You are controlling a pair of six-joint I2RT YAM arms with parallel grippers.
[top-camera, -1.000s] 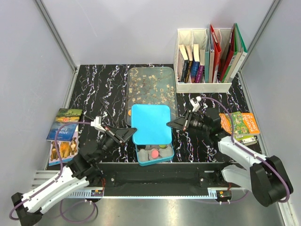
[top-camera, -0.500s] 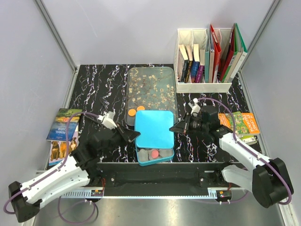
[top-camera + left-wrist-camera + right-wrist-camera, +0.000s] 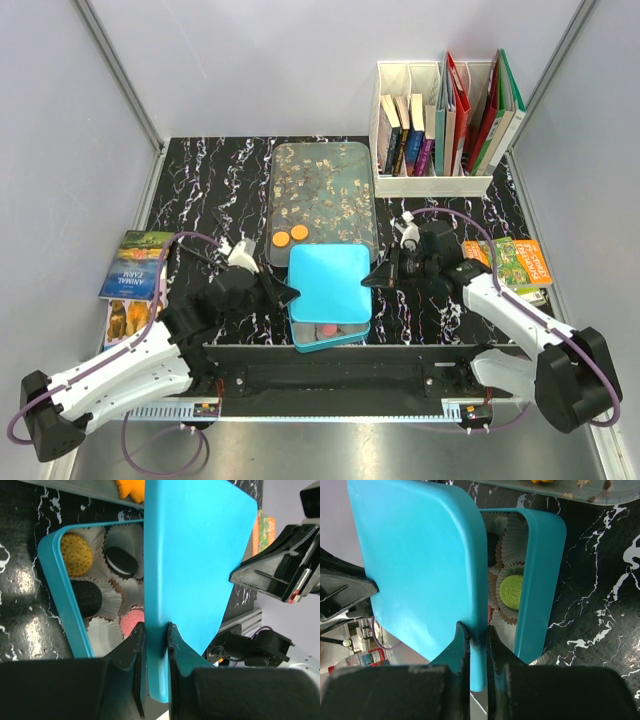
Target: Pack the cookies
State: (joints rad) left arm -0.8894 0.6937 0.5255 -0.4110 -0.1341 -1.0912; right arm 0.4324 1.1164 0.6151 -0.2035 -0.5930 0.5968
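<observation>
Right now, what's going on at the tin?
Both arms are handling the blue lid. The left gripper pinches its left edge and the right gripper its right edge, holding it over the blue tin. From above, the lid hides most of the tin. The near end is open, showing cookies in paper cups. The lid is not yet seated. Two orange cookies lie on the clear tray behind.

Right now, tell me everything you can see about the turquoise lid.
The lid is a smooth, matte turquoise rectangle with rounded corners and a shallow turned-down rim; it looks like painted metal or plastic. It is held roughly level over the matching tin, leaving the tin's near end uncovered. The left pincer clamps its left edge and the right pincer its right edge. Whether it touches the tin cannot be told.
</observation>
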